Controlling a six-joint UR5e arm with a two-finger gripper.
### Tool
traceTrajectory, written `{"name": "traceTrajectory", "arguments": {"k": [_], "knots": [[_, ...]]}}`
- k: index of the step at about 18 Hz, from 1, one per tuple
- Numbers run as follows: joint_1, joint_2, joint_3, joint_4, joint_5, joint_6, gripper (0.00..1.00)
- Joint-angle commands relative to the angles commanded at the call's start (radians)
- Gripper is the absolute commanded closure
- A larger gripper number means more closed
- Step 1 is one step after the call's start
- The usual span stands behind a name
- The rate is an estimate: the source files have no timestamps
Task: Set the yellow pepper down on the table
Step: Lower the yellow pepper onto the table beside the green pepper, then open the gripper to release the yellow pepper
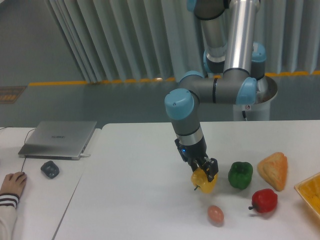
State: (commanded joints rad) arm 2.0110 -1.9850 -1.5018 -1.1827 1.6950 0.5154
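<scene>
White and smooth, the surface [140,190] fills the lower frame; just above it, right of centre, the yellow pepper [203,183] hangs clamped in the tool [205,172]. Glossy, rounded and likely light but slippery, it seems best held across its shoulders. Right of it sit a green pepper [240,175], red pepper [264,200] and small egg [215,214].

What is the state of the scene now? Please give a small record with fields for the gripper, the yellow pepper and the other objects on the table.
gripper: the gripper is shut on the yellow pepper, arm tilted
yellow pepper: low over the table; contact with the surface cannot be told
green pepper: right of the yellow pepper, apart from it
red pepper: in front of the green pepper
egg: in front of the yellow pepper, near the table's front edge
bread wedge: right of the green pepper
</scene>
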Motion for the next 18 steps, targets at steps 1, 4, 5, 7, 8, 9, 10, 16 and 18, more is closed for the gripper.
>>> {"name": "traceTrajectory", "arguments": {"k": [1,4,5,7,8,9,10,16,18], "knots": [[0.000,0.000,-0.003,0.000,0.000,0.000,0.39],[0.000,-0.003,-0.011,0.000,-0.002,0.000,0.39],[0.000,-0.003,-0.015,0.000,-0.002,0.000,0.39],[0.000,-0.005,-0.018,0.000,-0.002,0.000,0.37],[0.000,-0.005,-0.018,0.000,-0.002,0.002,0.35],[0.000,-0.005,-0.018,0.000,0.000,0.002,0.35],[0.000,-0.005,-0.017,0.000,-0.002,0.002,0.34],[-0.006,-0.017,-0.015,0.000,0.020,-0.002,0.02],[-0.014,-0.015,-0.015,0.000,0.037,-0.003,0.01]]}}
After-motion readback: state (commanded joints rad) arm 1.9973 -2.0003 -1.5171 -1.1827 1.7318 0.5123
